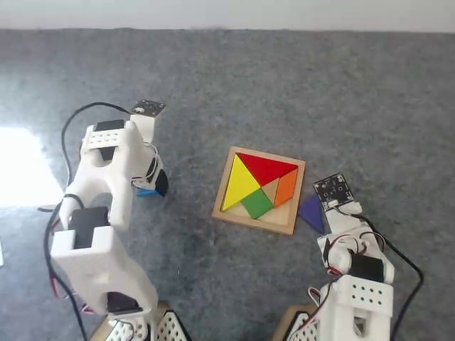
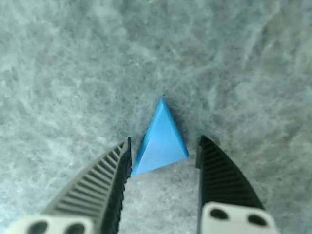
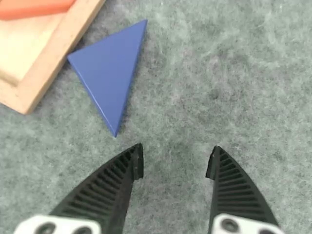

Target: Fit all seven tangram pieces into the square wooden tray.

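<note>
High view, itemised. Grey table (image 1: 284, 78) carried everything listed.

Left arm (image 1: 106, 185), white, stood well apart from the tray. Its gripper (image 2: 165, 140) hung low over the table with fingers spread, one on each side of the light blue triangle; contact could not be judged.

Right arm (image 1: 355, 273), white, stood close beside the tray's outer edge. Its gripper (image 3: 176, 147) was apart, holding nothing, over bare table just short of the dark blue triangle.

Square wooden tray (image 1: 283, 213) sat between the arms and was partly filled, with bare wood along one side.

Pieces seated in the tray:
- red triangle (image 1: 266, 168)
- yellow triangle (image 1: 239, 185)
- orange piece (image 1: 286, 189)
- green square (image 1: 257, 203)

Pieces outside the tray:
- dark blue triangle (image 3: 109, 68), flat on the table just beside the tray's rim
- light blue triangle (image 2: 161, 141), flat on the table
</note>
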Controlling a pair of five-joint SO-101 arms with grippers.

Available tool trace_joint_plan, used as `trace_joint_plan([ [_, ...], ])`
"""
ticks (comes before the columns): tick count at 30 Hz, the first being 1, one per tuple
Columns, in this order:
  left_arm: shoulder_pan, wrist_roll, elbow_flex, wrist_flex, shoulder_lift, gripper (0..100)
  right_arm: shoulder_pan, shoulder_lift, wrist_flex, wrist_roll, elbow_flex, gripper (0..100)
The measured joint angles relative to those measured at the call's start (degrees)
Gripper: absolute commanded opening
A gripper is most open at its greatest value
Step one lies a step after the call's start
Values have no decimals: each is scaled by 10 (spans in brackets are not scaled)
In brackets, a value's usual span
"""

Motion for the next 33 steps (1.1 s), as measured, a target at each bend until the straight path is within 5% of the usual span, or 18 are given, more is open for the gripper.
trace_joint_plan([
  [15, 11, 15, 28, 4, -3, 14, 0, 0, 0, 0, 0, 216],
  [27, 37, 60, -135, 189, -20, 126, 0, 0, 0, 0, 0, 216],
  [33, 26, 132, -189, 180, -64, 163, 0, 0, 0, 0, 0, 216],
])
